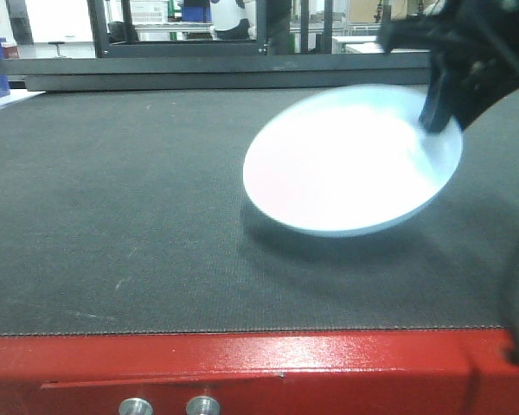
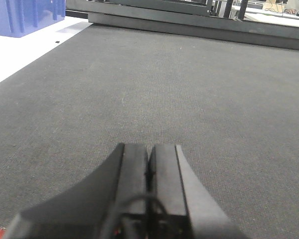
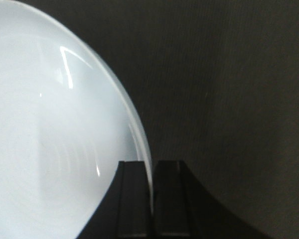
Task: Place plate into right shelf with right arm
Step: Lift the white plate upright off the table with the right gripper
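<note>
Where the black right gripper (image 1: 437, 117) meets it, at the upper right edge in the front view, the white plate (image 1: 350, 164) is pinched by its rim. The plate is round, shallow and glossy, and looks slightly blurred. It is tilted, with the gripped side higher and the inner face turned towards the camera. It hangs over the right half of a dark textured mat (image 1: 112, 216), with a soft shadow on the mat under its lower left edge. Whether that low edge touches the mat cannot be told.

The right wrist view looks along the right gripper (image 3: 151, 164). Its two black fingers (image 3: 134, 199) are closed to a narrow slit, and the thin rim of the plate (image 3: 55, 139) runs straight down into that slit, one finger on each face. Most of the plate spreads out to the left of the fingers (bright curved reflections show on its glaze), and only dark mat lies to the right.

The left gripper (image 2: 149, 149) is held well above the mat. Its fingers (image 2: 134, 169) are pressed together with nothing between them.

A red frame (image 1: 242, 363) borders the near edge of the mat. A blue bin (image 2: 20, 15) stands on a white surface (image 2: 15, 55) beyond the mat's left side.
</note>
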